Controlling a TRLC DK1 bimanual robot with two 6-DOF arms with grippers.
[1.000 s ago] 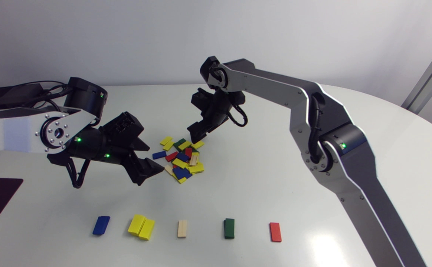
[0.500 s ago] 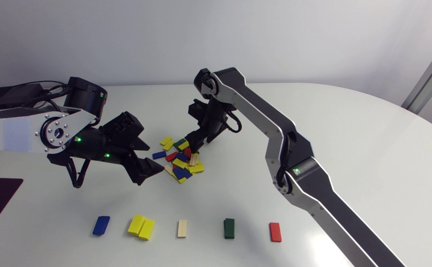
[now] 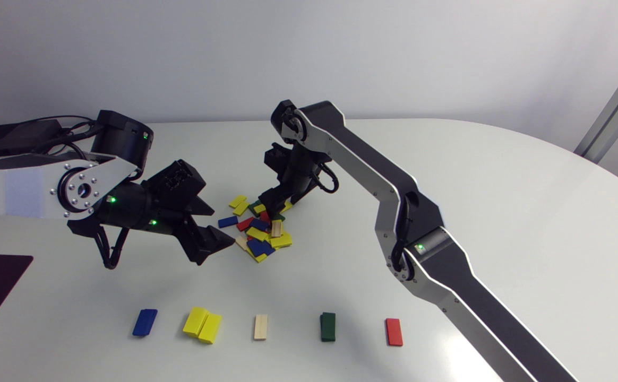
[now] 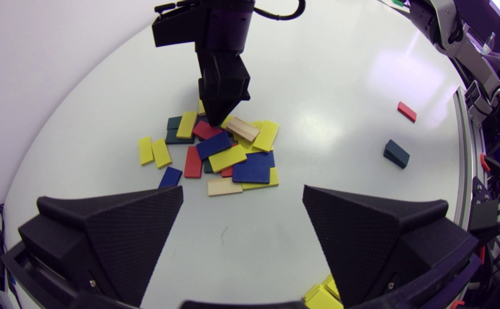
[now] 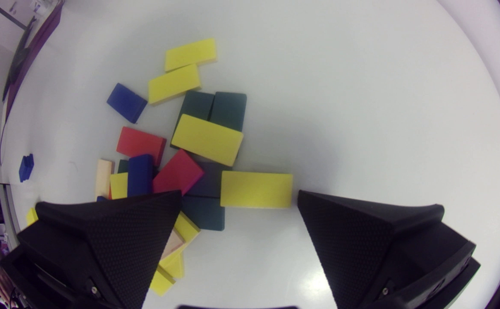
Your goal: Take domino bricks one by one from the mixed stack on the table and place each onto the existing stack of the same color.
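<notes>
table point(image 3: 500, 185): white, glossy and rounded, with glare at its near right.
mixed stack point(image 3: 258, 228): I see a loose heap at mid-table.
sorted row, near edge, left to right: blue stack point(image 3: 144, 322), yellow stack point(image 3: 202, 324), wood stack point(image 3: 260, 327), green stack point(image 3: 328, 326), red stack point(image 3: 394, 331).
left gripper point(image 3: 216, 228): fingers wide apart and empty, just left of the heap.
right gripper point(image 5: 239, 195): fingers apart, low at the heap's far side, with a yellow brick point(image 5: 256, 189) lying unclamped between them.

This looks like a robotics lab test bench. A white table point(image 3: 500, 175) fills the frame, with the left arm point(image 3: 22, 191) at the left edge and the right arm point(image 3: 447, 270) entering from the lower right. A black box point(image 3: 14, 135) sits at upper left. Bricks point(image 3: 260, 327) line the lower middle, sorted by colour.
</notes>
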